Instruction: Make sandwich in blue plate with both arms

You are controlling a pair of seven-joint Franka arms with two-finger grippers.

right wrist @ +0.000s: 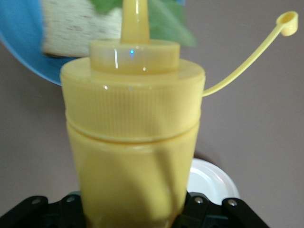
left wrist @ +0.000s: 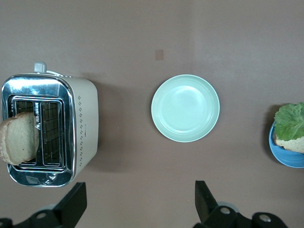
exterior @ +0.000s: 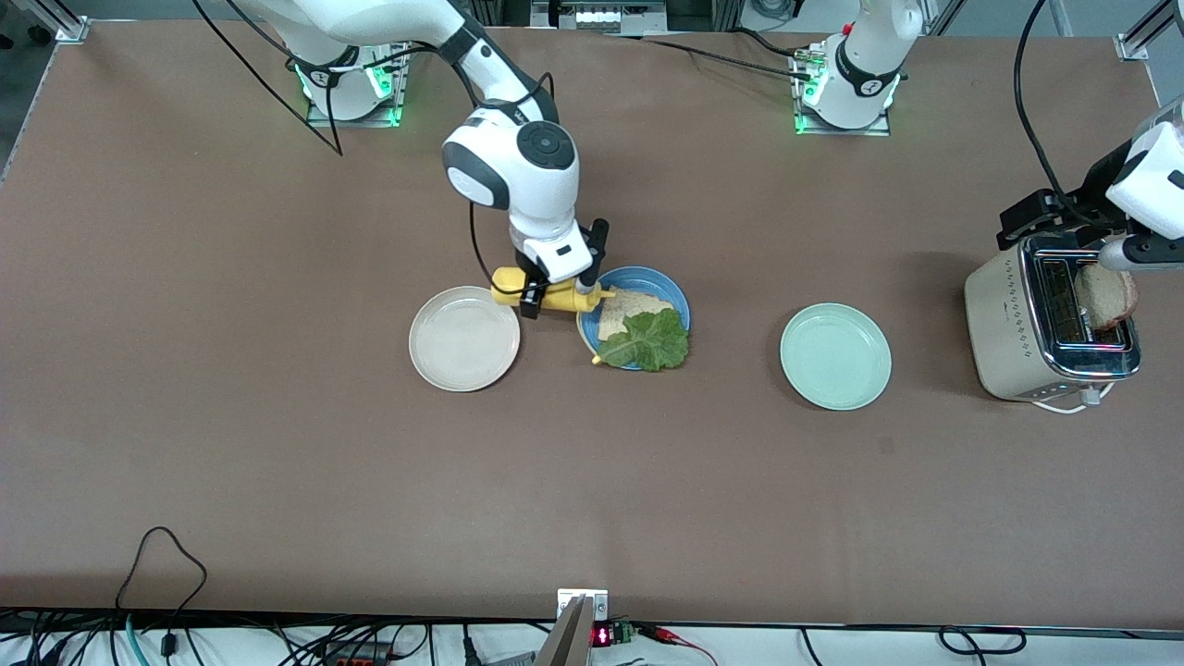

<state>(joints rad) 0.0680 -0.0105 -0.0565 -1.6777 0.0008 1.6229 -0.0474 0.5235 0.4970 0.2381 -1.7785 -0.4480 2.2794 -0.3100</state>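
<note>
The blue plate [exterior: 673, 294] holds one bread slice [exterior: 629, 310] with a green lettuce leaf [exterior: 647, 342] lying on it toward the front camera. My right gripper [exterior: 558, 289] is shut on a yellow squeeze bottle [exterior: 507, 285], held sideways with its nozzle over the plate's rim. In the right wrist view the bottle [right wrist: 133, 142] fills the frame, its cap [right wrist: 287, 21] hanging open on a strap, with the plate [right wrist: 23, 42] past it. My left gripper [left wrist: 141, 194] stands open and holds nothing, up over the toaster [exterior: 1008, 324]. A second bread slice [exterior: 1105, 296] sticks out of a toaster slot.
A cream-white plate [exterior: 464, 338] lies beside the blue plate toward the right arm's end. A mint-green plate [exterior: 835, 356] lies between the blue plate and the toaster. The toaster's white cord [exterior: 1064, 404] trails at its base.
</note>
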